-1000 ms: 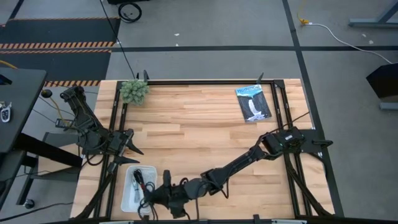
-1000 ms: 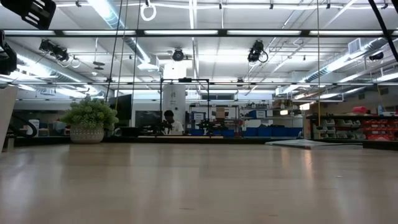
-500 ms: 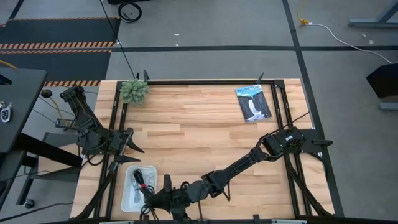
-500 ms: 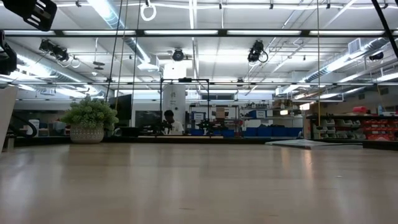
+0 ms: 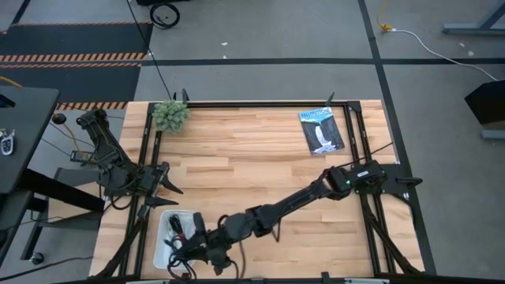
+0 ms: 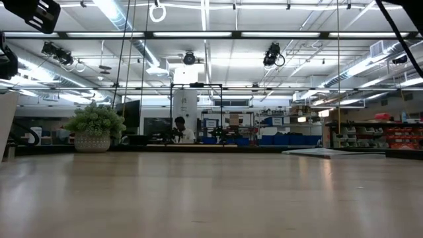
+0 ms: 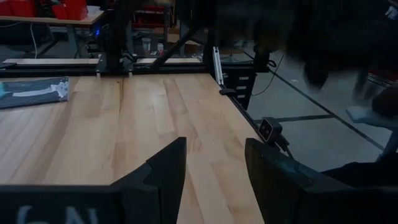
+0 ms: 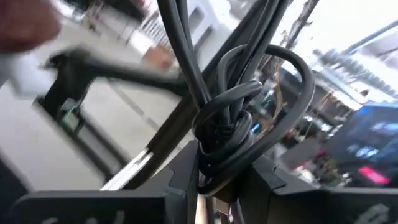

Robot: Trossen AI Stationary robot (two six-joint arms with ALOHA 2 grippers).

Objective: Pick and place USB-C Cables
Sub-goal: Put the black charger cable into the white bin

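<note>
Where pinched in right tool (image 8: 217,180), knotted black cable (image 8: 233,127).

Bright ceiling lights (image 6: 198,33) shine from above and my surface (image 5: 252,158) is evenly lit. My right wrist view is very blurry, smeared behind the black cable (image 8: 230,124).

The table (image 5: 252,158) is pale wood in plank stripes, framed in black. A blue-and-white packet (image 5: 321,130) and a grey-green plant (image 5: 170,115) lie on it, beside a white tray (image 5: 164,237). The right pincer (image 8: 217,174) is dark, the cable (image 8: 233,118) in it black.
</note>
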